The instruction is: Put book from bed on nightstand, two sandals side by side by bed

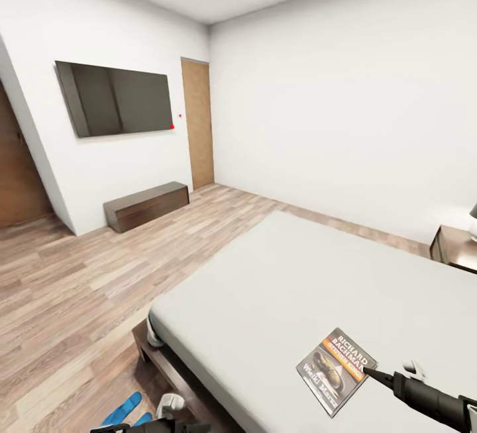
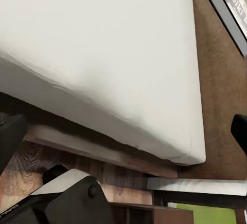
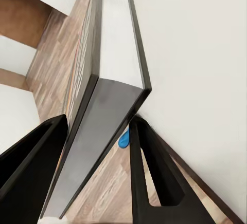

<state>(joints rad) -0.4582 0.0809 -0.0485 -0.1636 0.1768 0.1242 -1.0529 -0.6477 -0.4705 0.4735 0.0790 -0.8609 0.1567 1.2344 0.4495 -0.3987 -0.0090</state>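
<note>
We saw the bedroom (image 1: 344, 102) with white walls and a wood-plank floor (image 1: 73, 287). The bed (image 1: 318, 294) filled the head view from the centre towards 4 o'clock, its off-white mattress bare apart from the book. A plain brown door (image 1: 198, 123) stood at about 11 o'clock, with a dark wall-mounted screen (image 1: 114, 98) further round at 10 o'clock and a long low bench (image 1: 146, 205) beneath it. One nightstand (image 1: 456, 246) showed at the 3 o'clock edge, beyond the far side of the bed.

Our right gripper (image 3: 98, 147) had its two dark fingers on either side of the book (image 1: 336, 371), pinching its right-hand edge near the right corner; in the right wrist view the book's edge ran straight between the fingers (image 3: 149, 172). In the head view the book sat at about 5 o'clock, its cover showing an orange band and white lettering, tilted up off the mattress.

The blue sandals (image 1: 126, 410) lay on the floor at 7 o'clock, just beside the bed's corner. Our left gripper (image 2: 67, 193) was near them; we could not tell whether it was parted or closed.
</note>
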